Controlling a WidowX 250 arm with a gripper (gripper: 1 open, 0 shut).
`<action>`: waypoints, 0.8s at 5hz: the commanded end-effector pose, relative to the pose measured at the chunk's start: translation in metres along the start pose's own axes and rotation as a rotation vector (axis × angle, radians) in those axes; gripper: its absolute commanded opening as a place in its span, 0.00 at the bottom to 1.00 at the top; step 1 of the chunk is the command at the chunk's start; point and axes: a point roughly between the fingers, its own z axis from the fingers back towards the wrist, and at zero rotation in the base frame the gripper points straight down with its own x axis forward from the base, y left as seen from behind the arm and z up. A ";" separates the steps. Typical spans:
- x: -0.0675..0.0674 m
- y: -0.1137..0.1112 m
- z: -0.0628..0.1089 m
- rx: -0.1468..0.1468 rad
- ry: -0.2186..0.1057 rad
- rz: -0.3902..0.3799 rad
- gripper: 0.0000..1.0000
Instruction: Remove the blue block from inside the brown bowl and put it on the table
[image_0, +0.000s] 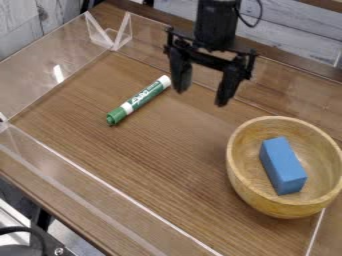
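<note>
The blue block (282, 166) is contained in the brown bowl (285, 205), which is set on the table (147, 165). A green-and-white marker (138, 101) is seen lying well apart. Above the table, the black gripper (211, 88) is held with its fingers spread open, nothing gripped.

The rectangular block (282, 165) is contained in the round wooden bowl (241, 181), which is set on the wood-grain tabletop (160, 160) at the lower right of the view. The capped marker (138, 101) is laid left of the bowl and farther back. The tabletop is bordered by acrylic walls (83, 196).
</note>
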 end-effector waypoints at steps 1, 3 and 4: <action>-0.004 -0.021 0.020 -0.027 -0.094 0.032 1.00; -0.014 -0.067 0.022 -0.082 -0.155 0.075 1.00; -0.013 -0.079 0.019 -0.102 -0.179 0.101 1.00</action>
